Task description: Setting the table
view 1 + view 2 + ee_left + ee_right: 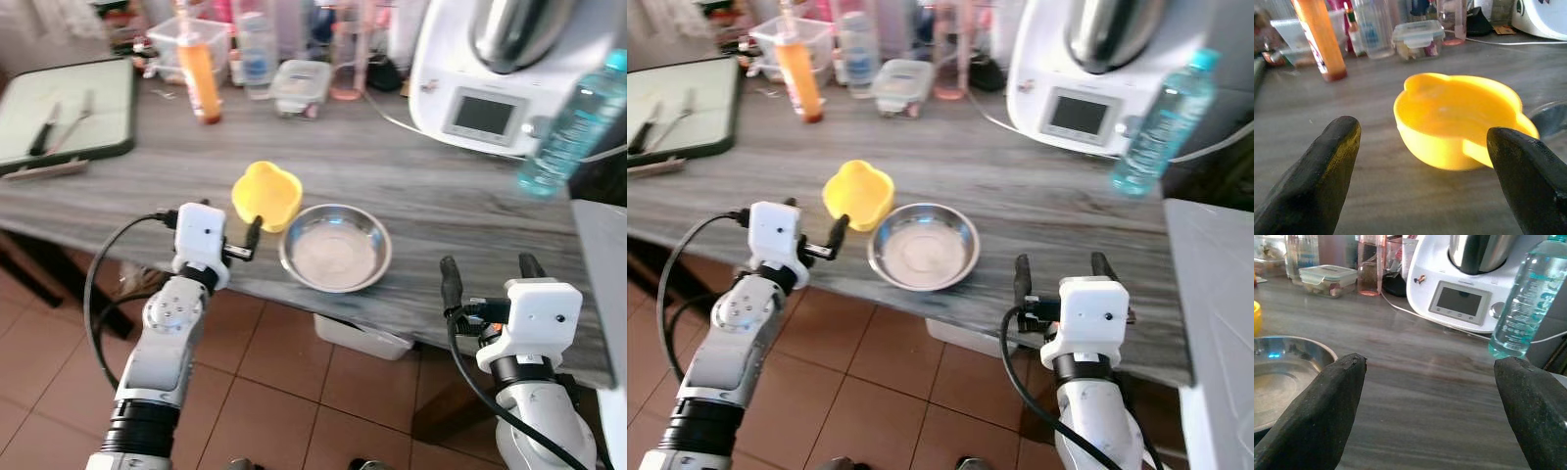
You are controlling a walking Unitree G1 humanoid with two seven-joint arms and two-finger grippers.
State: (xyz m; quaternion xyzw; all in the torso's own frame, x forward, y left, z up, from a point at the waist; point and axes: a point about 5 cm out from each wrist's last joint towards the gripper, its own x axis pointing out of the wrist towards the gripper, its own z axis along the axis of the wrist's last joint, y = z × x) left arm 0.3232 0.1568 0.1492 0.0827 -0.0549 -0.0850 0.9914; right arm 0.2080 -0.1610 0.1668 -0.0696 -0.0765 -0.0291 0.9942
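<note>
- Grey wood-grain bench [411, 186] runs across the scene, tiled floor [284, 392] below its near edge.
- Yellow bowl [265, 194] sits near the front edge of the bench; wavy rim, empty.
- Steel bowl [335, 247] is just beside it on the robot's right, also empty. Can't tell if the two rims touch.
- Left gripper [1425, 161] is at the bench edge just in front of the yellow bowl. Fingers [1322, 171] spread wide, holding nothing; the bowl sits past the tips, seen between them in the wrist view.
- Right gripper [492, 266] is at the bench edge to the right of the steel bowl. Fingers [1317, 411] wide apart, empty, pointing across bare bench toward the white kitchen machine [490, 69].
- Clear water bottle [573, 122] with a blue cap stands right of that machine, near the bench's right end.
- A cable [1415, 316] runs along the bench in front of the machine.
- Back of bench: orange bottle [199, 73], lidded plastic container [300, 86], a pink-tinted cup [348, 59] and more clear containers, blurred.
- Far left: green tray [64, 113] with a couple of utensils [44, 127] on it; they look like a knife and a fork.
</note>
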